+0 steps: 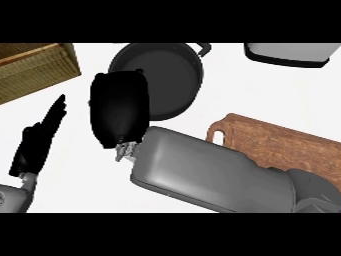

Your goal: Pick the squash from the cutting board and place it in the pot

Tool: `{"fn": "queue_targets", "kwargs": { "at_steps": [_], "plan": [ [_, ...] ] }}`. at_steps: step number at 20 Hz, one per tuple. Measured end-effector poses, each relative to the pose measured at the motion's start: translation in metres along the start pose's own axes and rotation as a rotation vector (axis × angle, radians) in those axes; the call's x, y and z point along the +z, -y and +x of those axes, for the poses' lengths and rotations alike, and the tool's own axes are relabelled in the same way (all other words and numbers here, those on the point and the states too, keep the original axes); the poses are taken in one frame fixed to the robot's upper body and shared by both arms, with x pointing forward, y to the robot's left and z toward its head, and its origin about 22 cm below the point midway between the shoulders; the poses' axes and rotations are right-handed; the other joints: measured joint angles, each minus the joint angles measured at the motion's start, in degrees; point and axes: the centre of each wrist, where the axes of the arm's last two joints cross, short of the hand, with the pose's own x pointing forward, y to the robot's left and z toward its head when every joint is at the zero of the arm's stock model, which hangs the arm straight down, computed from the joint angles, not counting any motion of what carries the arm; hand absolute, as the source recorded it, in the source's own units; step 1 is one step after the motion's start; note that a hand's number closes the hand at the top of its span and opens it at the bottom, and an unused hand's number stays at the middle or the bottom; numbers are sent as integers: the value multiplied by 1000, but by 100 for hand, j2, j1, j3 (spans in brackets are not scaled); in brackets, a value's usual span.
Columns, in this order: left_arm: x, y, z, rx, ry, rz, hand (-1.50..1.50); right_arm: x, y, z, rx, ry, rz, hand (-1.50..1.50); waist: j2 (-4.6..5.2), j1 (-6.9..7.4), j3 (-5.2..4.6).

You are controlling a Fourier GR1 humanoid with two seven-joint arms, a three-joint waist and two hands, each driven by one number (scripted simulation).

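Note:
The dark grey pot (165,75) stands at the back centre, one handle at its upper right. My right hand (118,107) hangs over the pot's left rim, back of the hand towards me, fingers curled under. Its grey forearm (210,172) crosses the view from the lower right. No squash shows anywhere; whatever the hand holds is hidden beneath it. The brown wooden cutting board (298,147) lies at the right with nothing showing on its visible part. My left hand (36,142) rests open at the left, fingers straight and pointing up.
A woven basket (25,70) sits at the back left corner. A white and grey appliance (291,52) stands at the back right. The pot's visible inside holds nothing.

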Motion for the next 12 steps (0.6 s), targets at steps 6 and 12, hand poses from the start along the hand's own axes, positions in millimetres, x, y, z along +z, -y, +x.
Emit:
{"fn": "queue_targets", "kwargs": {
  "at_steps": [6, 12],
  "plan": [
    [0, -2, -2, 5, -3, 16, 0, -10, 31, 12, -87, -12, -133, 150, 10, -101, 5],
    [4, -4, -3, 5, -4, 33, 0, -27, 48, 15, -162, -40, -208, 150, 26, -204, 10]
  ]
}}
